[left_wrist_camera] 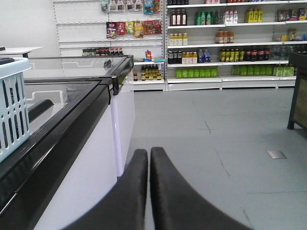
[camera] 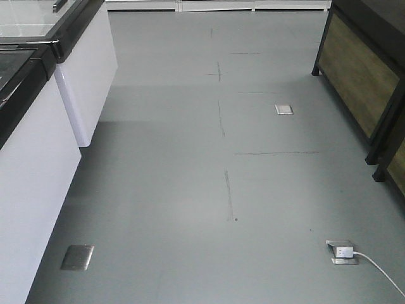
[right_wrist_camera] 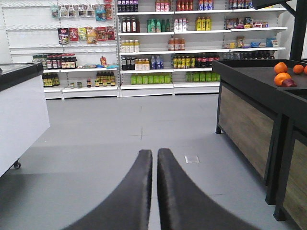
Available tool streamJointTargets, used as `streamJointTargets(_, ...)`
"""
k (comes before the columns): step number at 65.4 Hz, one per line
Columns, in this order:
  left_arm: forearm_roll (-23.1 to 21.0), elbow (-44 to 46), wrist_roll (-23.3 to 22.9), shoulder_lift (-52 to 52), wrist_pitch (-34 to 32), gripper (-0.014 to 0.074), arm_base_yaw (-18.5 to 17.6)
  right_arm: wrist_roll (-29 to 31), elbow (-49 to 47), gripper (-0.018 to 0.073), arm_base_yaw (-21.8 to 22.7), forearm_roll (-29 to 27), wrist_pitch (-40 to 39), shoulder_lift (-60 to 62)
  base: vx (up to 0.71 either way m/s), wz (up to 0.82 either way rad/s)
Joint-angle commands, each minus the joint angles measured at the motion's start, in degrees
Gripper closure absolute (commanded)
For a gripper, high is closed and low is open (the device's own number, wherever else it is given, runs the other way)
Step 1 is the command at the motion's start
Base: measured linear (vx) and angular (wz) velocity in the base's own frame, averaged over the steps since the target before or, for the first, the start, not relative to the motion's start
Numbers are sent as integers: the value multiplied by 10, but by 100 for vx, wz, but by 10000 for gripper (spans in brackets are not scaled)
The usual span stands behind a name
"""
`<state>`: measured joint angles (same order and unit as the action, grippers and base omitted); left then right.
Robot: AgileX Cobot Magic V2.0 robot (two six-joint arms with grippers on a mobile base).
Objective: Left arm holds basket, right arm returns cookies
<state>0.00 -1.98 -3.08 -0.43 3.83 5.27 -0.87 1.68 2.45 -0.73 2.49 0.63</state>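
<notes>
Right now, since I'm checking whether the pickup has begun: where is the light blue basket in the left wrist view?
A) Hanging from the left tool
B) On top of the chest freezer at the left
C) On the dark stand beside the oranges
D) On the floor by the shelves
B: the basket stands on the black-rimmed freezer at the left edge, and the left tool is shut on nothing.

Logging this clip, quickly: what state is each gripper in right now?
Left gripper: closed, holding nothing.
Right gripper: closed, holding nothing.
</notes>
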Motion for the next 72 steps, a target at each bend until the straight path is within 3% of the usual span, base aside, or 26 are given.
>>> streamJointTargets(1, 0, 17, -7, -9, -38, 602, -1, 2, 10, 566, 3, 4, -43, 7, 0, 0)
streamJointTargets(72, 0, 17, -7, -9, -38, 602, -1, 2, 10, 566, 3, 4, -43, 7, 0, 0)
